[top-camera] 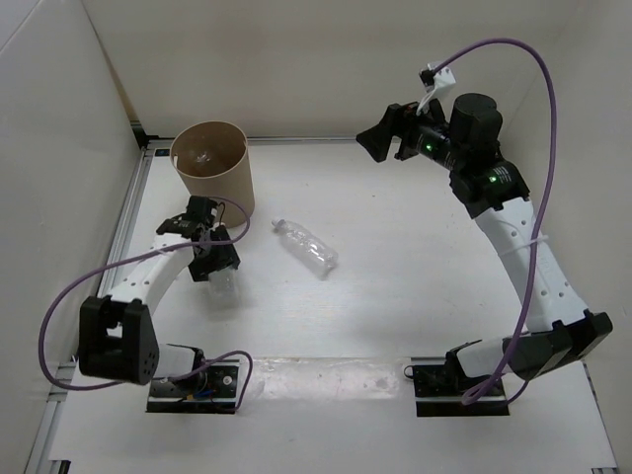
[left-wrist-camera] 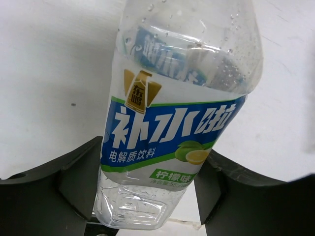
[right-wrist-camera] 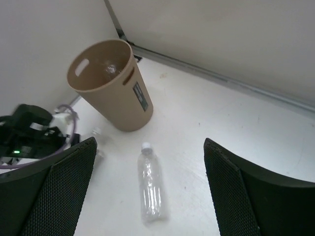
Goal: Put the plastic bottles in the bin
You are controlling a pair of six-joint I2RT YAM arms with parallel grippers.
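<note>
The tan bin (top-camera: pixel 222 183) stands at the back left; something clear lies inside it (right-wrist-camera: pixel 109 68). My left gripper (top-camera: pixel 212 257) is low, just in front of the bin. In the left wrist view it (left-wrist-camera: pixel 147 189) is shut on the lower body of a clear bottle with a blue, white and green label (left-wrist-camera: pixel 172 128). That bottle's far end shows in the top view (top-camera: pixel 223 288). A plain clear bottle (top-camera: pixel 307 247) with a white cap lies flat mid-table, also in the right wrist view (right-wrist-camera: pixel 150 189). My right gripper (top-camera: pixel 383 138) is open and raised at the back, empty (right-wrist-camera: pixel 149 147). The orange bottle is not in view.
White walls close the table at the left and back, with a metal rail (top-camera: pixel 138 193) along the left edge next to the bin. The bin has slot handles (right-wrist-camera: pixel 81 67) and a dark label (right-wrist-camera: pixel 139 95) on its side. Purple cables (top-camera: pixel 69 296) loop by both arms.
</note>
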